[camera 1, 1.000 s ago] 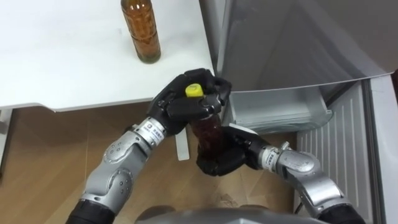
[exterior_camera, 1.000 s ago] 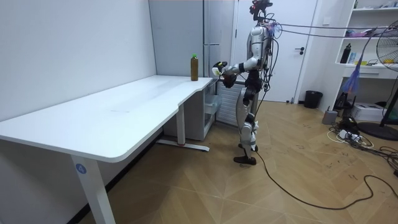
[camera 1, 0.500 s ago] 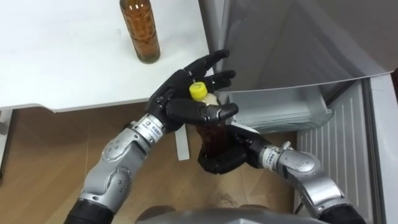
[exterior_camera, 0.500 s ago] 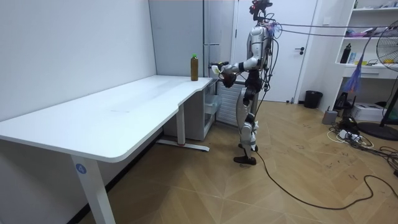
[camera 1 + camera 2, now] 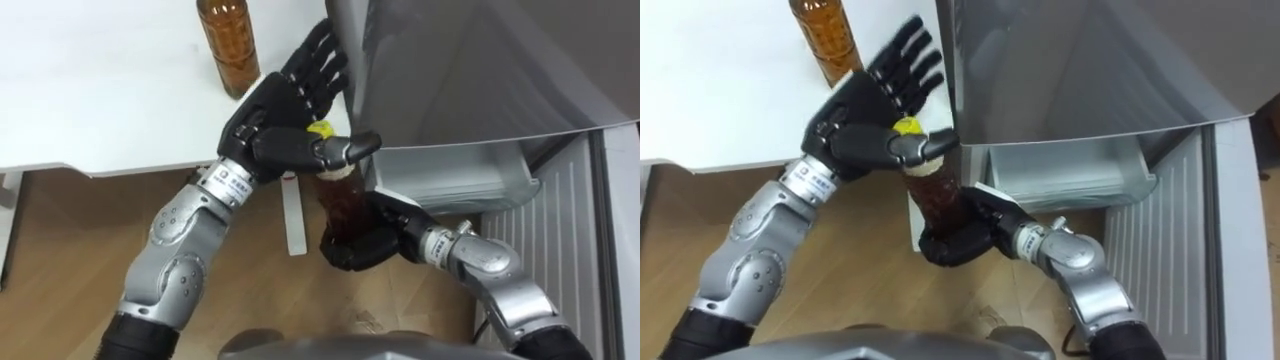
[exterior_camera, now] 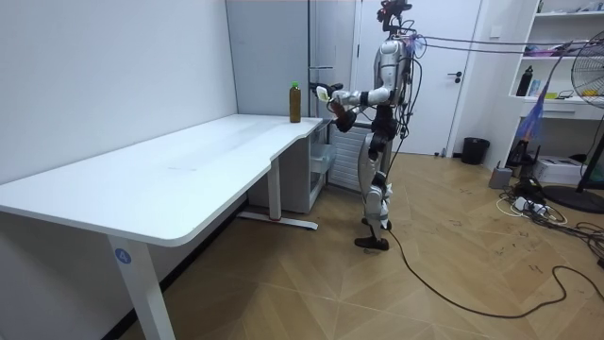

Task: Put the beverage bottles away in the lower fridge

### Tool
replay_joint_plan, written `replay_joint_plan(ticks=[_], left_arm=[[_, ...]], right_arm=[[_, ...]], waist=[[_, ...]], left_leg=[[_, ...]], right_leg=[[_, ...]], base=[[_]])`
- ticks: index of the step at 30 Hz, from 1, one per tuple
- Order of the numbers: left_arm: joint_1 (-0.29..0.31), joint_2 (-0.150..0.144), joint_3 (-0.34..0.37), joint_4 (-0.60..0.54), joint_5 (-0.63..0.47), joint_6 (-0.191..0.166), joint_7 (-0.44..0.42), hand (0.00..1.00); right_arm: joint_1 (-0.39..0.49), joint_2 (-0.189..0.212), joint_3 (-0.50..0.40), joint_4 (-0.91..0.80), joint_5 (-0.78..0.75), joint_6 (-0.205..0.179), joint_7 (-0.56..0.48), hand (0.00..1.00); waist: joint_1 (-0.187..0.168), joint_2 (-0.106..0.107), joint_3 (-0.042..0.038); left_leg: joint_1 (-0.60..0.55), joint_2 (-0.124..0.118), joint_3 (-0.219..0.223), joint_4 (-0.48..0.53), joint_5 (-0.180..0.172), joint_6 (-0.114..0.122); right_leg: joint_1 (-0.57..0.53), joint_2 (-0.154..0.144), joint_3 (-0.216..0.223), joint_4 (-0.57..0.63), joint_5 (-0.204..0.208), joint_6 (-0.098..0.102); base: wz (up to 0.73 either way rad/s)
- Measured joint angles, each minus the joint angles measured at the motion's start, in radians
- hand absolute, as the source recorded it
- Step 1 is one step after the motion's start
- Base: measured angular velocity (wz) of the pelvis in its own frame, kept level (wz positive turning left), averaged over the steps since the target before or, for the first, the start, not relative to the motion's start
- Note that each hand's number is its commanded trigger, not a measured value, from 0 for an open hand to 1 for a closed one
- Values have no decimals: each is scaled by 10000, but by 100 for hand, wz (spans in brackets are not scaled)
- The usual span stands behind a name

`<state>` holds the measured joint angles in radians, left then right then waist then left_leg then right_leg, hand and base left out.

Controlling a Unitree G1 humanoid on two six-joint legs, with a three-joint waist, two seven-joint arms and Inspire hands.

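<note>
Furthest left of the fridge [image 5: 480, 70], on the table [image 5: 100, 90]: second bottle [image 5: 228, 50], upright, yet to be fetched. Nearer the fridge: left hand [image 5: 275, 115], released from the yellow cap [image 5: 320, 130] clasped a second ago, fingers now spread straight. Just before the fridge: drink bottle [image 5: 343, 205], upright, gripped low by the curled right hand [image 5: 355, 245]. Handover seemingly done; next, down into the open lower compartment [image 5: 450, 175].

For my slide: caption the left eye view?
Right hand grips a yellow-capped drink bottle; open left hand at its cap.
</note>
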<state>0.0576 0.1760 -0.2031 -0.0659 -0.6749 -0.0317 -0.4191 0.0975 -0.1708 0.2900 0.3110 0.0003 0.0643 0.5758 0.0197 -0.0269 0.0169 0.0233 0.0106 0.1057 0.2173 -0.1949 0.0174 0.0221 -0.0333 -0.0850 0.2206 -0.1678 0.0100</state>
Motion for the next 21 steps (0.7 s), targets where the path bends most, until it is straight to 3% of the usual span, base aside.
replay_joint_plan(ticks=[5, 8, 10, 15, 21], left_arm=[[-8, 79, 272, -710, 13, -189, 253, 0], [49, 127, 770, -1612, 84, -246, 458, 0], [61, 138, 1410, -2400, 119, -503, 694, 0], [53, 101, 2563, -3334, 114, -1450, 1336, 0], [129, -132, 3559, -3707, 484, -1481, 2255, 0]], right_arm=[[4, -24, -141, -28, 43, -1, 37, 100], [38, 51, -630, -32, -4, -7, 45, 100], [137, 48, -903, -166, -26, -34, 32, 100], [562, -134, -1310, -789, -26, -229, 8, 100], [1123, 109, -2046, -1000, -45, -431, 20, 100]], waist=[[49, 149, 46], [67, 300, 34], [129, 367, -4], [187, 362, -16], [516, 258, -72]], left_leg=[[104, -7, -24, -16, -11, 3], [48, -16, -93, 6, -12, 3], [55, -12, -109, -27, -8, -2], [243, -35, -110, -71, -5, -4], [426, -54, -155, -178, -5, -3]], right_leg=[[130, -4, -40, -21, 4, -3], [95, -5, -63, -16, 3, -2], [89, 0, -89, -19, 0, -1], [334, -12, -125, -173, -8, -4], [567, -25, -241, -329, -14, 5]], base=[[1], [5], [0], [0], [3]])
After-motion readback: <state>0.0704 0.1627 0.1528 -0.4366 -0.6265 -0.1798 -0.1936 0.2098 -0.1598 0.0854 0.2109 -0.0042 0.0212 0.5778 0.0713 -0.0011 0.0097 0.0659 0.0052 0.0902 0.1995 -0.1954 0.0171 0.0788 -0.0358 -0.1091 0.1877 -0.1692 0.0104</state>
